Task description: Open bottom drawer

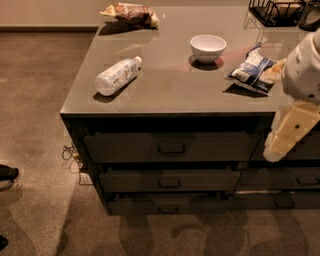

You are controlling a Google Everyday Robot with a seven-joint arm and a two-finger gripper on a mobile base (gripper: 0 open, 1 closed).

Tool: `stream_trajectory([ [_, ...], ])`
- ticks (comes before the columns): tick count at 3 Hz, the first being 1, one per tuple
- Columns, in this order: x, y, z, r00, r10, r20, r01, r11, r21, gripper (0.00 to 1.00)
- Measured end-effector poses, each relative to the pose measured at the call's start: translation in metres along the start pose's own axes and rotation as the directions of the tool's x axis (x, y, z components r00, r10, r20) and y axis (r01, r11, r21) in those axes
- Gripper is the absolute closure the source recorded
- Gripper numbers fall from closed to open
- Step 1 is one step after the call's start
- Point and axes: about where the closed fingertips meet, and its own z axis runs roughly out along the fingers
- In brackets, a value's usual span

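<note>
The bottom drawer (pixel 200 204) is the lowest, slimmest dark front of the three-drawer stack under the counter. Its small dark pull (pixel 168 210) sits at centre, and its front lies about in line with the fronts above. The middle drawer (pixel 169 180) and top drawer (pixel 170 146) are above it. My gripper (pixel 290 131), cream-coloured, hangs at the right edge of the view in front of the counter's right part. It is higher than the counter top, well to the right of and above the bottom drawer's pull, touching nothing.
On the grey counter (pixel 170 95) lie a plastic bottle (pixel 117 75), a white bowl (pixel 208 47), a blue-white snack bag (pixel 252 69), another bag (pixel 131 13) and a wire basket (pixel 274 11). A neighbouring drawer stack (pixel 280 179) is at right. Shoes (pixel 7 175) and cables (pixel 70 152) are at left.
</note>
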Motion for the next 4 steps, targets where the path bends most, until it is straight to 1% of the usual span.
stream_trajectory([
  [1, 0.012, 0.020, 0.055, 0.991, -0.015, 0.135, 0.024, 0.9974, -0.067, 0.00],
  [2, 0.020, 0.039, 0.112, 0.959, 0.007, 0.283, 0.031, 0.9912, -0.129, 0.00],
  [3, 0.019, 0.054, 0.169, 0.910, 0.072, 0.409, 0.010, 0.9806, -0.196, 0.00],
  [4, 0.022, 0.055, 0.175, 0.913, 0.069, 0.403, 0.013, 0.9802, -0.198, 0.00],
])
